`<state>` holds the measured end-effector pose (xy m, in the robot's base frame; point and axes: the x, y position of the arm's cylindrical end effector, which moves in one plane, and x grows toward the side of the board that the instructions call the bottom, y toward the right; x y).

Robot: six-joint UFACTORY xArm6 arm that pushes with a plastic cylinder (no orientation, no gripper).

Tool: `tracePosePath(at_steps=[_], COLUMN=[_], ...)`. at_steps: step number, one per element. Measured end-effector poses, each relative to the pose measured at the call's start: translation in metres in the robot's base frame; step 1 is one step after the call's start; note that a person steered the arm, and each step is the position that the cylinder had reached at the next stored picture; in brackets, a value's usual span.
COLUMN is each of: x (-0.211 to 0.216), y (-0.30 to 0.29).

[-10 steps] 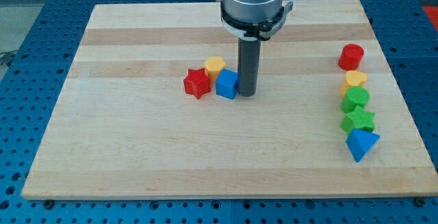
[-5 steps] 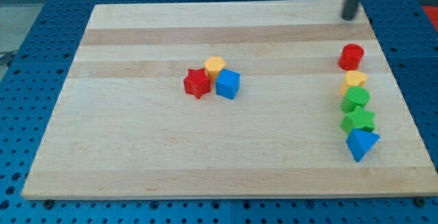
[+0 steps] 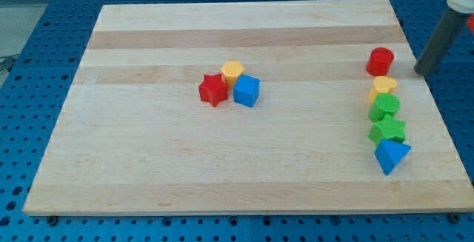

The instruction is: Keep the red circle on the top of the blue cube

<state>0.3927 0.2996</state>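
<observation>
The tip (image 3: 424, 72) sits just to the view's right of the red circle (image 3: 380, 61), not touching it and holding nothing. That circle is well off to the view's right of the blue cube (image 3: 246, 91), mid-board (image 3: 148, 160).

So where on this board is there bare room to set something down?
Free: the whole stretch left of the red star, and the band between the blue cube and the right-hand column. Crowded: that column, red circle down to blue triangle, with my tip beside it.
</observation>
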Motion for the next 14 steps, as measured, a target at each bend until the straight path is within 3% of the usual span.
tracePosePath(at_steps=[3,4,5,6,8,11,12,14], x=[-0.016,-0.003,0.005,-0.037,-0.045,-0.001,-0.01,0.011], y=[-0.113,-0.141,-0.141,-0.108,-0.108,-0.217,-0.224,-0.267])
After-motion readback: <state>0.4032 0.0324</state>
